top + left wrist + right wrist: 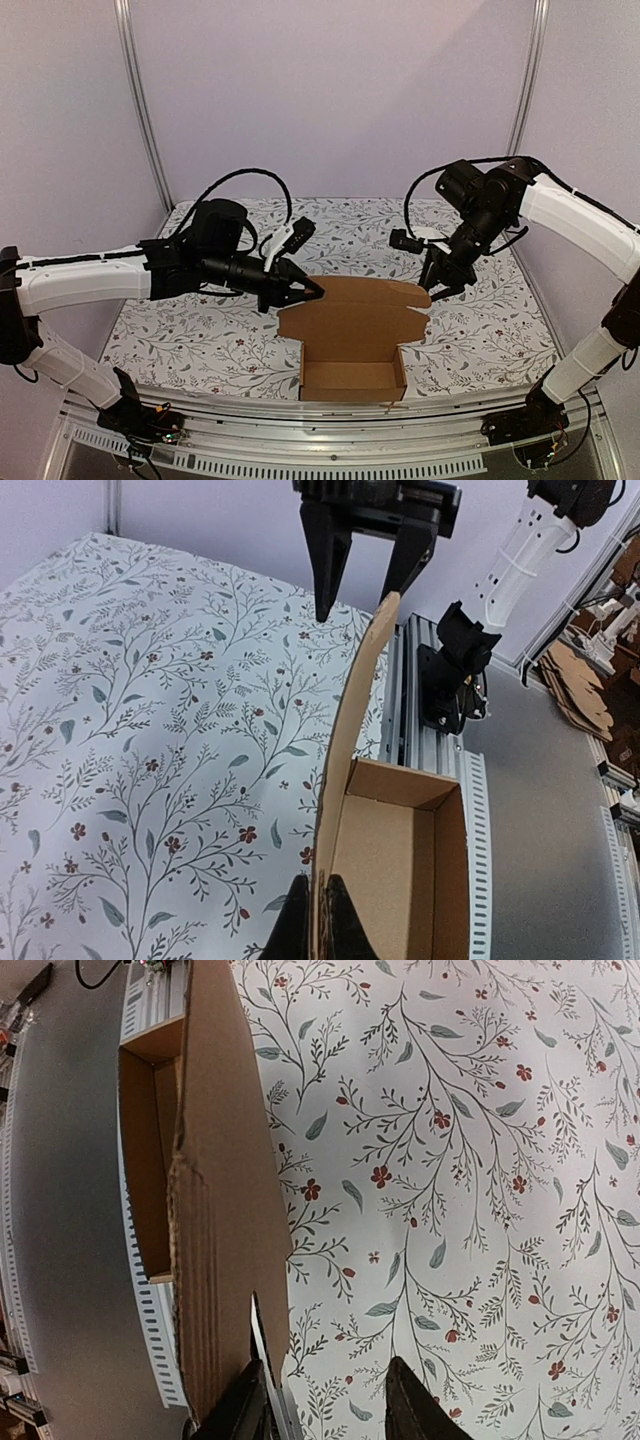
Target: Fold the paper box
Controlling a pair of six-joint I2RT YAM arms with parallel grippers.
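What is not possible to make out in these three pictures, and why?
Top view: how the left hand grips the paper box is too small and dark to see.
Right wrist view: the box's flap and one finger of the right hand overlap, so whether the flap sits between the fingers is unclear.
Left wrist view: the bottom edge cuts off the box's near end.
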